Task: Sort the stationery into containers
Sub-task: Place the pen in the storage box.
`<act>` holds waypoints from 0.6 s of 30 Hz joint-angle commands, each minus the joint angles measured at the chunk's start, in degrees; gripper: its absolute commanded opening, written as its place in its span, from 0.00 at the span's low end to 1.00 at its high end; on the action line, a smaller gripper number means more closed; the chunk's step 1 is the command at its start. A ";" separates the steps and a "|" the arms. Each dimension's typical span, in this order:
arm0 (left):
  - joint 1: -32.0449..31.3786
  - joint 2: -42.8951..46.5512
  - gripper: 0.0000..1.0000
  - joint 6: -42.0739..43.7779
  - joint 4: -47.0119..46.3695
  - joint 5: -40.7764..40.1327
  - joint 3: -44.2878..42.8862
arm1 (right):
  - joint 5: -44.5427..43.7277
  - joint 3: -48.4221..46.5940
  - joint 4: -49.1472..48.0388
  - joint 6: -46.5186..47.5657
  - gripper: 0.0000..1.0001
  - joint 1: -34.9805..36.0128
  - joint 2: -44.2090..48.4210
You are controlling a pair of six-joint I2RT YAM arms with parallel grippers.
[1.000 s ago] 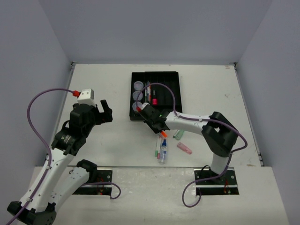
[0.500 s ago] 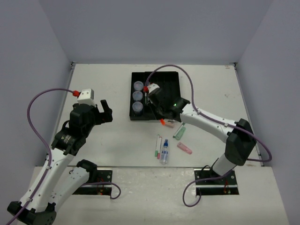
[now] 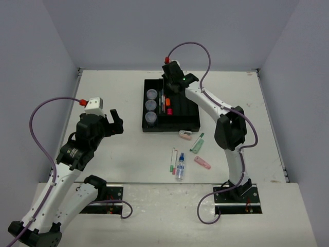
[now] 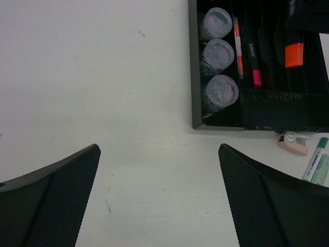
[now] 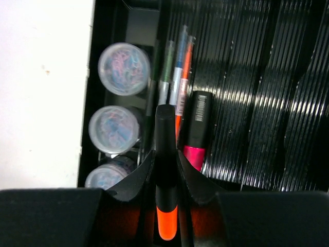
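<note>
My right gripper (image 3: pixel 168 93) (image 5: pixel 166 170) is shut on a black marker with an orange part (image 3: pixel 167 101) (image 5: pixel 165 154) and hangs over the black tray (image 3: pixel 188 112) (image 5: pixel 267 92). The marker's black end points at the far slots. Below it in the tray lie three round pots (image 5: pixel 114 128) (image 3: pixel 150 105), thin pens (image 5: pixel 177 67) and a pink-and-black marker (image 5: pixel 197 128) (image 4: pixel 255 72). My left gripper (image 3: pixel 119 122) (image 4: pixel 159 195) stands open and holds nothing, above bare table left of the tray. The held marker's orange part (image 4: pixel 294 54) also shows in the left wrist view.
On the table in front of the tray lie a small pink eraser-like piece (image 3: pixel 185 134) (image 4: pixel 292 144), a green marker (image 3: pixel 197 144) (image 4: pixel 318 162), a pink oblong piece (image 3: pixel 202 162), thin pens (image 3: pixel 174 160) and a blue-capped item (image 3: pixel 179 167). Walls enclose the table.
My right arm has swung from the tray's near edge up over its far half, carrying the orange marker. The left arm has not moved.
</note>
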State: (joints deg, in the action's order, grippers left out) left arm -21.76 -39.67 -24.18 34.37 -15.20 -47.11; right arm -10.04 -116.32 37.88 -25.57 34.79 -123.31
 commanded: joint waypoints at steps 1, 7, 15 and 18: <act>0.49 0.41 1.00 2.04 -2.03 0.06 0.27 | 0.00 -5.44 2.55 -1.94 0.03 -1.42 -2.93; 0.49 0.31 1.00 2.04 -1.94 0.00 0.27 | 0.13 -6.72 2.46 -1.59 0.03 -1.57 -8.13; 0.49 0.12 1.00 2.04 -2.03 0.00 0.27 | 0.20 -6.19 1.66 -2.92 0.08 -2.01 -11.33; 0.49 0.30 1.00 2.04 -2.11 0.00 0.35 | 0.72 -5.93 1.23 -3.44 0.11 -2.18 -11.69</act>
State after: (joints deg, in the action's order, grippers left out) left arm -21.76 -39.64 -24.18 34.37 -15.20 -47.11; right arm -9.45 -120.66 39.90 -27.05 33.14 -134.92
